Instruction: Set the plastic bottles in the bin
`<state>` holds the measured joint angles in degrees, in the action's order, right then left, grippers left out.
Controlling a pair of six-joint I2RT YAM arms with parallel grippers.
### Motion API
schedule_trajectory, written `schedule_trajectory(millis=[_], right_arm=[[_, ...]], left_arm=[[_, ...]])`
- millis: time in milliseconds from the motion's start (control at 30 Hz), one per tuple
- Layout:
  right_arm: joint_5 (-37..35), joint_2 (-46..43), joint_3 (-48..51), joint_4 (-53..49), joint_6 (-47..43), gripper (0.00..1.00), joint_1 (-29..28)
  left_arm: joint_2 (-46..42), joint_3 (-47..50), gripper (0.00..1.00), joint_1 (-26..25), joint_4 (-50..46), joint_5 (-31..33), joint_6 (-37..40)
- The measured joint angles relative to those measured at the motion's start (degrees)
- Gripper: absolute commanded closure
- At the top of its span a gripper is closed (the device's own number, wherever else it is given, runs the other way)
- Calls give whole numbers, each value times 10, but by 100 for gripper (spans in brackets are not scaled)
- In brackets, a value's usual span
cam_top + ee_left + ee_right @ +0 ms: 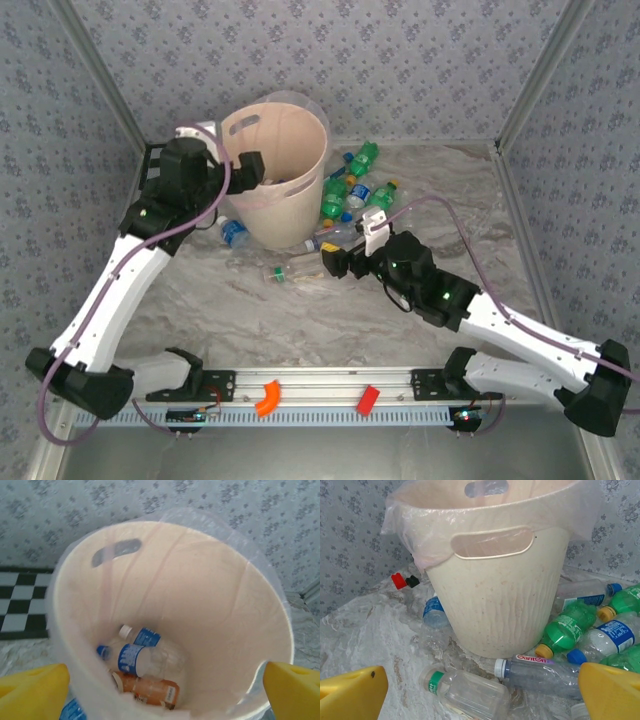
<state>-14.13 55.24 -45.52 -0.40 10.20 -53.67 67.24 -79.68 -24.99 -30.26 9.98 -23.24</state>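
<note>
Desk [300,320]: marbled top, enclosed by papered walls. Bin [290,200]: upright at the far left-centre, fitted with a clear liner. Left gripper [166,672]: above the bin mouth, fingers spread wide, nothing between them. Right gripper [482,680]: raised, on the near right of the bin, fingers also spread, empty. Three bottles [145,657] lie in the bin, two clear and one amber. Remaining bottles [350,195] lie on the desk, mostly clustered right of the bin. One clear bottle [465,692] lies just ahead of the right gripper.

Matt plastic bin [495,605], glossy clear liner [415,525]
</note>
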Motion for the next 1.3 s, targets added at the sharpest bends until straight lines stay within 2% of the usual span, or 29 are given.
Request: schedule_trajectory(millis=[200,367,567,733,967,1167,1300], right_arm=[[4,17,-6,4,-13,1,0],[5,22,-6,14,-20,0,0],[11,32,-7,15,-22,0,0],[11,33,-8,15,-22,1,0],[11,33,-8,15,-21,1,0],[11,33,-8,15,-21,1,-2],[11,33,-8,14,-21,0,-3]], left_arm=[[-73,91,2,38,-23,21,-44],[-124,179,3,94,-42,11,-90],[-131,280,4,191,-37,-67,-156],[-96,333,1,240,3,-149,-203],[-25,364,0,246,78,-230,-254],[20,385,0,246,145,-270,-295],[54,389,4,246,179,-288,-317]])
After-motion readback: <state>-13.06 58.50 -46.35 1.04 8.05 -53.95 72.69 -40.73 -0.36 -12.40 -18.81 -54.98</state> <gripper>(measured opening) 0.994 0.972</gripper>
